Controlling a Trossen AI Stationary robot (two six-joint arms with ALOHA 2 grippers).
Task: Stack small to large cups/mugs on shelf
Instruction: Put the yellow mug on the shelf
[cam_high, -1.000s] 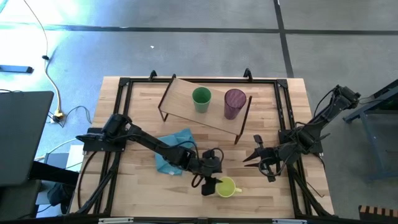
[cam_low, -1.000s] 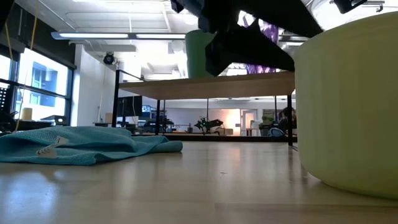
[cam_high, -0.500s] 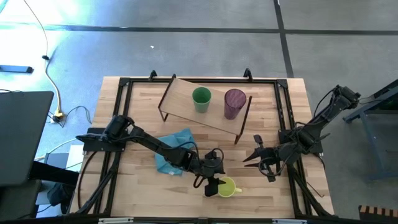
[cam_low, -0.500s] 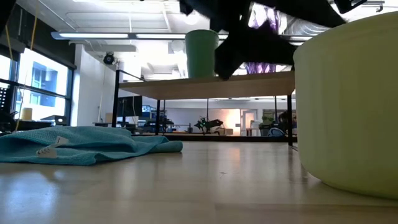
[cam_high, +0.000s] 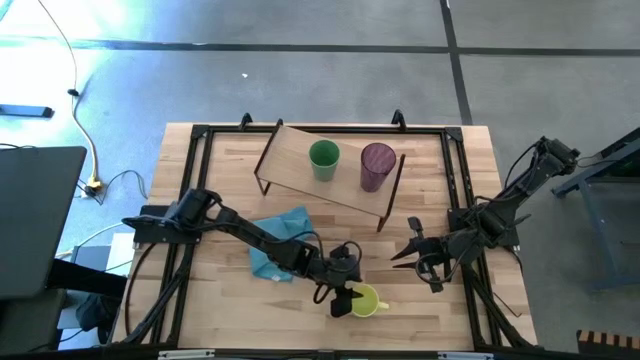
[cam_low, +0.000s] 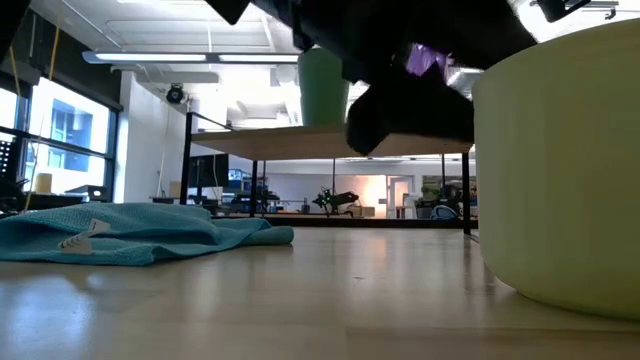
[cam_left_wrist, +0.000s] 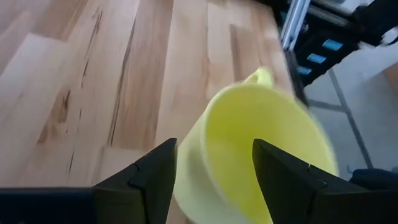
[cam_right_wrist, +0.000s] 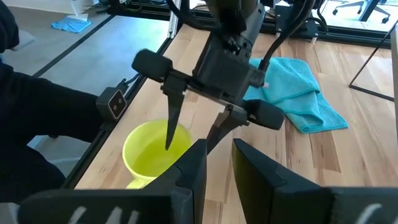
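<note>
Down at the near edge of the table (cam_high: 230, 170) sits the yellow mug (cam_high: 365, 301), upright, mouth up, its handle toward the right. It looks like a light, stiff, thick-walled vessel with a smooth and probably slippery surface; the wall at the rim seems the best hold, one finger inside and one outside, on the side away from the handle. The left gripper (cam_high: 347, 297) is placed for just that: its fingers (cam_right_wrist: 170, 129) stand wide apart across the mug's left wall, one reaching into the mouth and the other outside, not yet closed on it. In the left wrist view the rim shows between the two dark fingers.

Farther off, the shelf (cam_high: 300, 172) stands at the far middle of the table with the green cup (cam_high: 323, 158) and the purple tumbler (cam_high: 377, 165) on it, side by side and apart. A blue cloth (cam_high: 280, 240) lies just left of the mug. The right gripper (cam_high: 412, 255) waits to the mug's right, empty, jaws only narrowly parted.
</note>
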